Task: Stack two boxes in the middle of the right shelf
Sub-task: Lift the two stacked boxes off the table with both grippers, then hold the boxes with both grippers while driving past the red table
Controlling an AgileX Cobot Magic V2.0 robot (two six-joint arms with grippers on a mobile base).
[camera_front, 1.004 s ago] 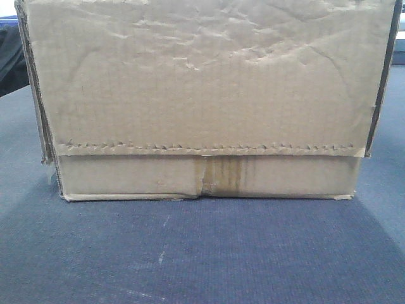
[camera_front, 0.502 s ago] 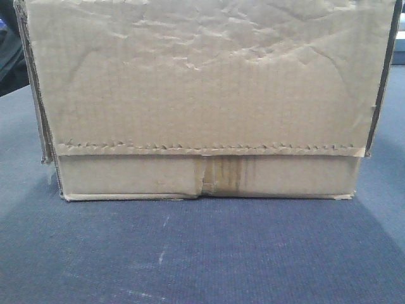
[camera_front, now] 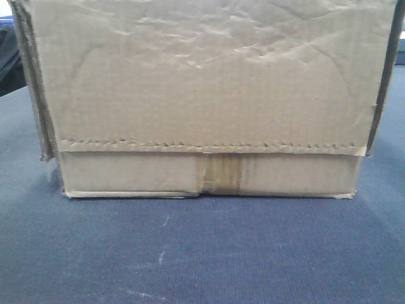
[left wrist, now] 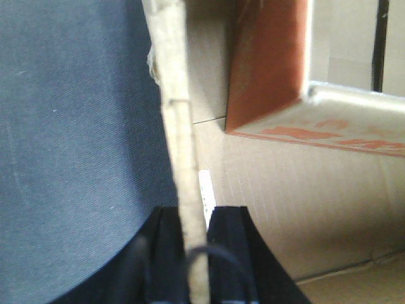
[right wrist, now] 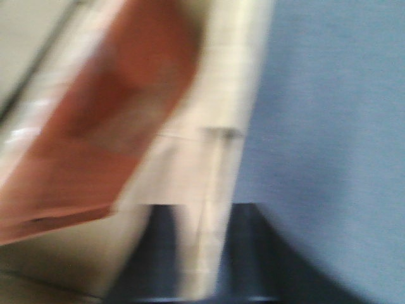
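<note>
One brown cardboard box [camera_front: 202, 95] fills the front view, standing on a blue-grey cloth surface [camera_front: 202, 253]; its wrinkled flap ends in a jagged edge above a yellowed tape strip [camera_front: 224, 174]. My left gripper [left wrist: 195, 215] is shut on the box's left wall [left wrist: 177, 126], one black finger on each side of it. My right gripper [right wrist: 205, 212] is shut on the opposite wall [right wrist: 221, 95]; that view is blurred. An orange-red printed carton [left wrist: 266, 63] lies inside the box, and the orange-red carton [right wrist: 107, 126] also shows in the right wrist view. The shelf is out of view.
The blue-grey cloth [left wrist: 76, 126] spreads out on both sides of the box and in front of it. A dark object [camera_front: 6, 57] shows at the far left edge behind the box.
The box has crept slightly upward in the front view and its left edge has shifted a little leftward. Both grippers keep their hold.
</note>
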